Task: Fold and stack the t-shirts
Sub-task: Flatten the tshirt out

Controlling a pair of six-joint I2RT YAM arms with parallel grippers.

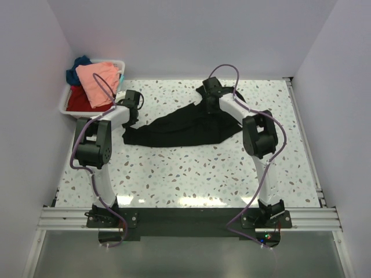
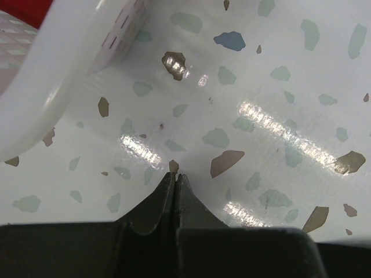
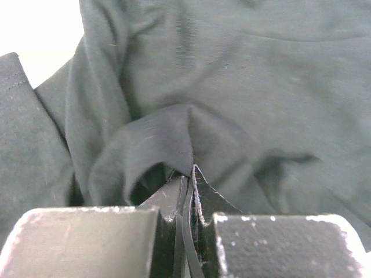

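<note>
The black t-shirt (image 1: 174, 130) lies crumpled across the middle of the table. At its far right end my right gripper (image 1: 210, 92) is shut on it. In the right wrist view a fold of that black t-shirt (image 3: 232, 87) runs into the tips of the right gripper (image 3: 190, 171). My left gripper (image 1: 134, 98) sits low beside the bin. The left gripper (image 2: 175, 176) is shut on the left end of the black t-shirt, beside bare table. The salmon-pink t-shirt (image 1: 98, 81), the red t-shirt (image 1: 78, 101) and the dark blue t-shirt (image 1: 75, 68) are heaped in the bin.
The white plastic bin (image 1: 64, 103) stands at the table's far left corner, and its rim (image 2: 46, 87) curves close to my left fingers. White walls close in the table on three sides. Speckled tabletop (image 1: 191, 174) stretches between the shirt and the arm bases.
</note>
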